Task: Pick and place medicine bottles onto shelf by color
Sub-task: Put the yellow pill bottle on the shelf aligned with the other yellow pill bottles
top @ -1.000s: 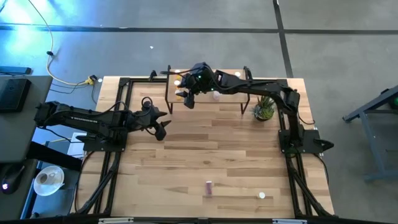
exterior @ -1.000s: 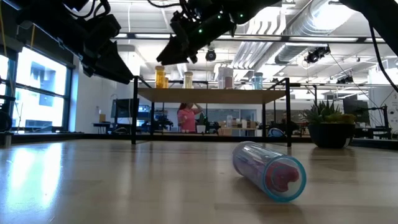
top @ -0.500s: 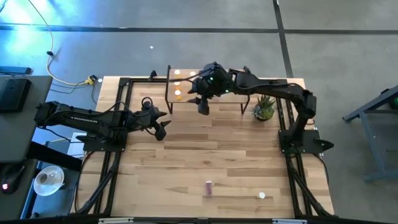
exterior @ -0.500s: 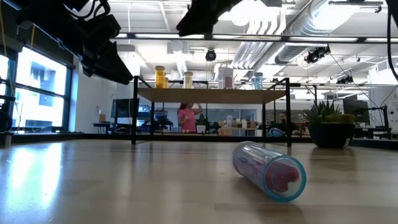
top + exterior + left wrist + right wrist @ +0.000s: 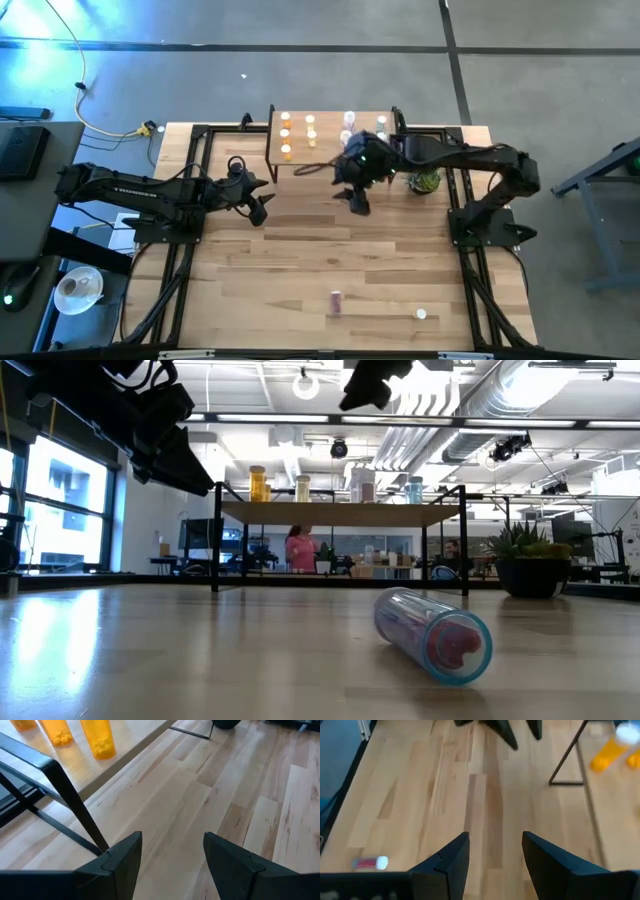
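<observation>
The shelf stands at the table's far edge, with orange medicine bottles upright on its left part and pale and purple ones to their right. A purple bottle lies on its side near the front edge, and another small one is right of it. My right gripper hangs open and empty in front of the shelf, high above the table. My left gripper waits open and empty left of the shelf, by its black leg.
A small green potted plant stands right of the shelf, close to my right arm. Black frame rails run along the table's left and right sides. Bare wood lies between the shelf and the lying bottle.
My right gripper has drawn back from above the shelf's left part, going toward the table's right and near edges and rising, still open and empty. The bottles on the shelf that it covered now show. My left arm has kept still.
</observation>
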{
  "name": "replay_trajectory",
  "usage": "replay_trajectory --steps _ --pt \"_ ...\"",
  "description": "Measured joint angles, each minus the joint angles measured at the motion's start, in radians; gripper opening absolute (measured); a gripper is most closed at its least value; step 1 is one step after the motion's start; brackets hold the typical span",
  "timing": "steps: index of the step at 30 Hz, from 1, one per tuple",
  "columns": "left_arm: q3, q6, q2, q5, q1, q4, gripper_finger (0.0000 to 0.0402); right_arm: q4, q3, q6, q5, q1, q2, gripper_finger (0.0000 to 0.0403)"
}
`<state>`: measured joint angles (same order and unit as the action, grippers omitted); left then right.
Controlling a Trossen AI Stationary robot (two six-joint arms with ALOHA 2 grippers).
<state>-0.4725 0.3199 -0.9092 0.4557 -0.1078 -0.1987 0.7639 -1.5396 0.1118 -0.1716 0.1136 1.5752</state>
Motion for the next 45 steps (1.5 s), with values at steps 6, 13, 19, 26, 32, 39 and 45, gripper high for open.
replay_trajectory --steps 6,13,19,26,32,39,45 --pt "0.0 0.0 0.0 0.0 0.0 0.001 0.0201 -0.038 0.191 -0.139 0.066 -0.079 -0.133 0.0174" --pt "0.0 0.0 0.0 0.0 -0.001 0.002 0.0201 -0.08 0.402 -0.28 0.113 -0.199 -0.297 0.0174" --pt "0.0 0.001 0.0 0.0 -0.001 0.005 0.0201 -0.113 0.53 -0.394 0.184 -0.324 -0.41 0.0173" --pt "0.0 0.002 0.0 0.0 -0.001 0.008 0.0201 -0.151 0.599 -0.508 0.21 -0.471 -0.462 0.0173" --pt "0.0 0.042 0.0 0.0 -0.001 0.008 0.0201 -0.157 0.622 -0.566 0.285 -0.62 -0.456 0.0173" --pt "0.0 0.077 0.0 0.0 -0.001 0.015 0.0201 -0.172 0.671 -0.72 0.358 -0.776 -0.455 0.0173" --pt "0.0 0.097 0.0 0.0 -0.001 0.017 0.0201 -0.2 0.704 -0.858 0.358 -0.869 -0.455 0.0173"
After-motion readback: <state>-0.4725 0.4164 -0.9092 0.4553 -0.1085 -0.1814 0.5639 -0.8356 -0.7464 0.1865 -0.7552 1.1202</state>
